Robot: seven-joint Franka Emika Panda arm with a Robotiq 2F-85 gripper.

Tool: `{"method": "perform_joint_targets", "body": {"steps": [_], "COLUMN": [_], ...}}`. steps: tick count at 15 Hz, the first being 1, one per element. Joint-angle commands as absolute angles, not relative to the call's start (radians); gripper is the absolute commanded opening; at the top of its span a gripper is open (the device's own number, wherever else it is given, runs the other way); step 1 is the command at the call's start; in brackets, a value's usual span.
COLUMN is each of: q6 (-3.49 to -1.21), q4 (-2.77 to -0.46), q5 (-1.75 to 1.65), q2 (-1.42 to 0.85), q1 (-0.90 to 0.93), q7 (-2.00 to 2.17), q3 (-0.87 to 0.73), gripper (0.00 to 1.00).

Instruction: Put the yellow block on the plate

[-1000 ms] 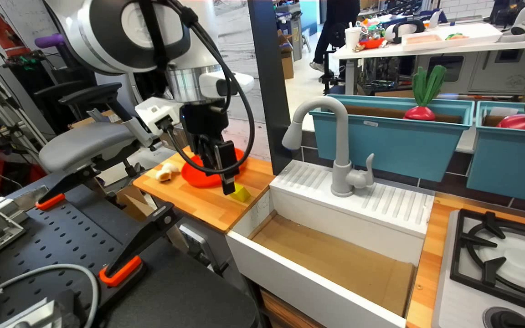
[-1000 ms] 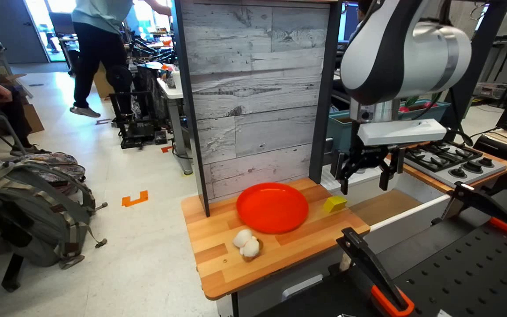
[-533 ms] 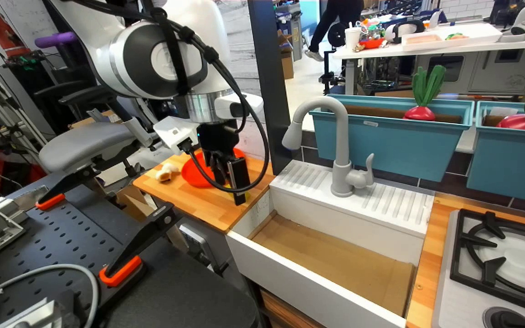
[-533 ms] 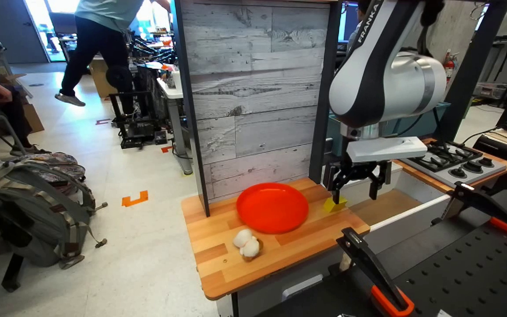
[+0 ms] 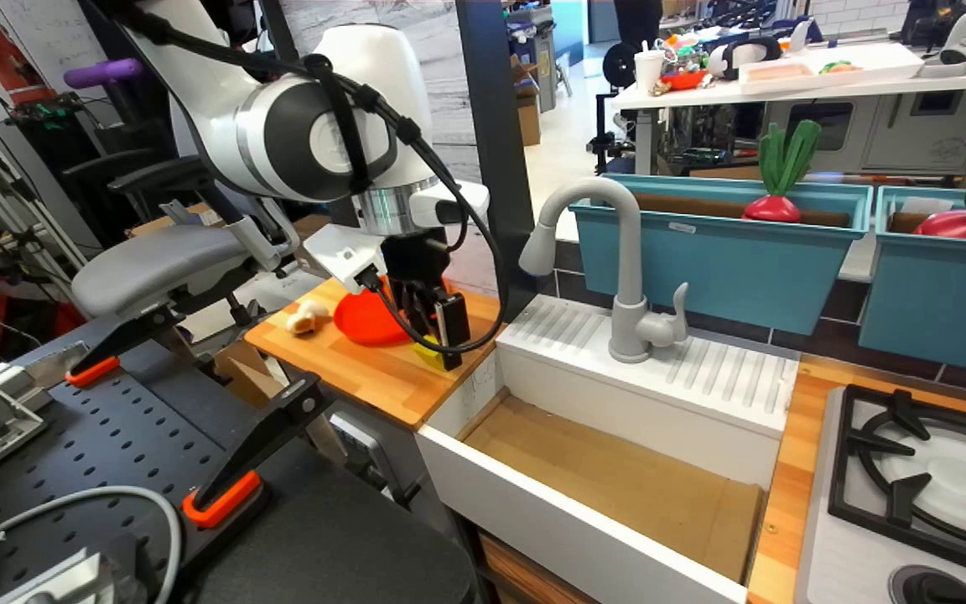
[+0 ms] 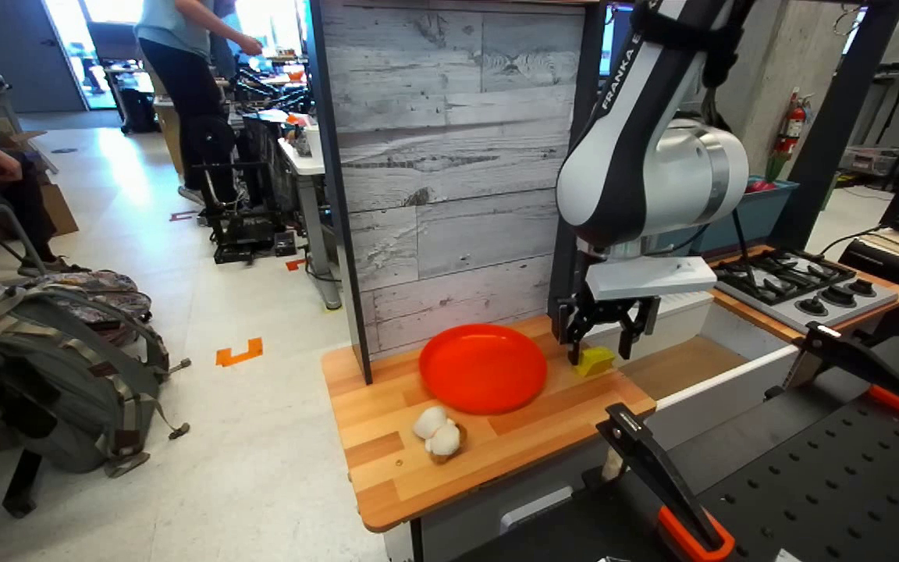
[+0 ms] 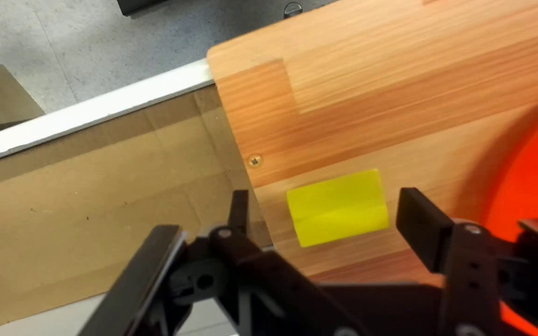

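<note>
The yellow block (image 6: 595,361) lies on the wooden counter near the sink side. It is partly hidden by the gripper in an exterior view (image 5: 429,356). In the wrist view the yellow block (image 7: 338,207) sits between the two fingers, with a gap on each side. My gripper (image 7: 323,198) is open and empty, just above the block; it also shows in both exterior views (image 5: 441,346) (image 6: 599,353). The round orange-red plate (image 6: 483,368) lies flat on the counter beside the block and holds nothing. Its edge shows at the right of the wrist view (image 7: 537,172).
A white bulb-like item (image 6: 440,434) lies on the counter in front of the plate. The white sink (image 5: 592,549) with a grey faucet (image 5: 630,277) adjoins the counter close to the block. A wood-patterned wall panel (image 6: 457,195) stands behind the plate.
My gripper has moved down and towards the plate side, from above the sink edge to above the yellow block. It stays open. The block and the plate have not moved.
</note>
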State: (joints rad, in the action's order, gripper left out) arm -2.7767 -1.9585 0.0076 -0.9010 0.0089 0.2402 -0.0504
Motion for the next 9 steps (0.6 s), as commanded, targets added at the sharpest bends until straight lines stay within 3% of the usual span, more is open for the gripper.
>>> {"method": "perform_joint_targets", "body": {"steps": [1,5,9], "q6": [-2.822,-2.859,-2.907], "q4": [-1.932,-1.999,-2.140], "q5": [0.036,0.039,0.042], "q2": [-0.929,-0.876,-0.746], "q1": [0.008,-0.003,-0.010], "q7": [0.210,0.193,0.157], "q3": [-0.045,-0.030,0.014], "gripper": [0.50,0.20,0.20]}}
